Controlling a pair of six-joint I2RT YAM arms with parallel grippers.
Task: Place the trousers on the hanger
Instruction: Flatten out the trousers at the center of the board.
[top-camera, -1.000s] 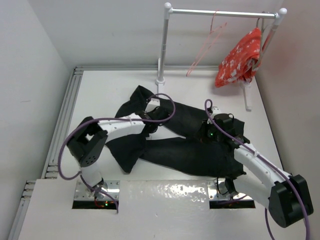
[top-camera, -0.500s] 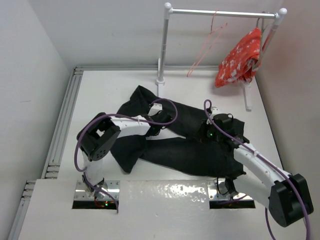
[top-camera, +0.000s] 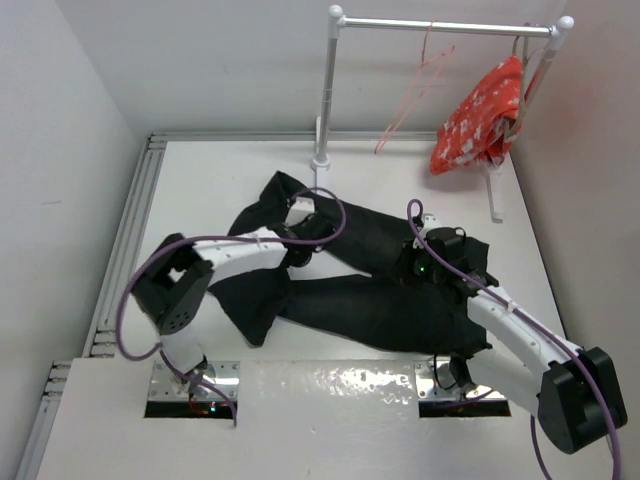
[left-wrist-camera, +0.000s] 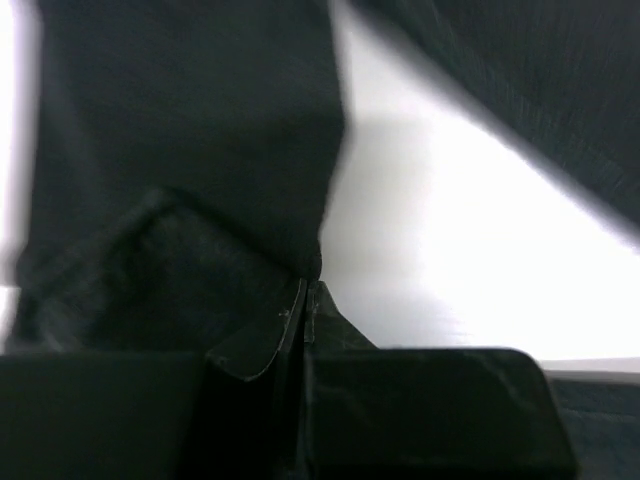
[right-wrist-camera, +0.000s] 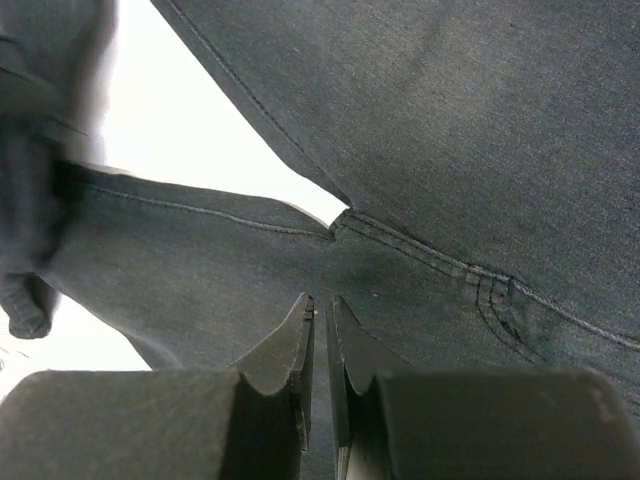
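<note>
The black trousers (top-camera: 380, 300) lie spread on the white table, legs pointing left. My left gripper (top-camera: 300, 214) is at the upper leg. In the left wrist view its fingers (left-wrist-camera: 308, 290) are shut on the edge of the leg cloth (left-wrist-camera: 190, 150), which bunches in a ridge up to the tips. My right gripper (top-camera: 420, 256) hovers above the trousers near the crotch seam (right-wrist-camera: 345, 218); its fingertips (right-wrist-camera: 322, 305) are shut with a hair's gap, tips in the air above flat cloth. The pink hanger (top-camera: 412, 95) hangs on the rail at the back, apart from both grippers.
A white tubular rail stand (top-camera: 325, 90) stands at the back of the table. A red-and-white patterned cloth (top-camera: 480, 115) hangs at its right end. Walls close in on the left and right. A metal track (top-camera: 130, 230) runs along the table's left edge.
The left arm's elbow swung in toward the middle and then back out to the left; its gripper ended slightly farther back-left on the upper leg. The right arm has not moved.
</note>
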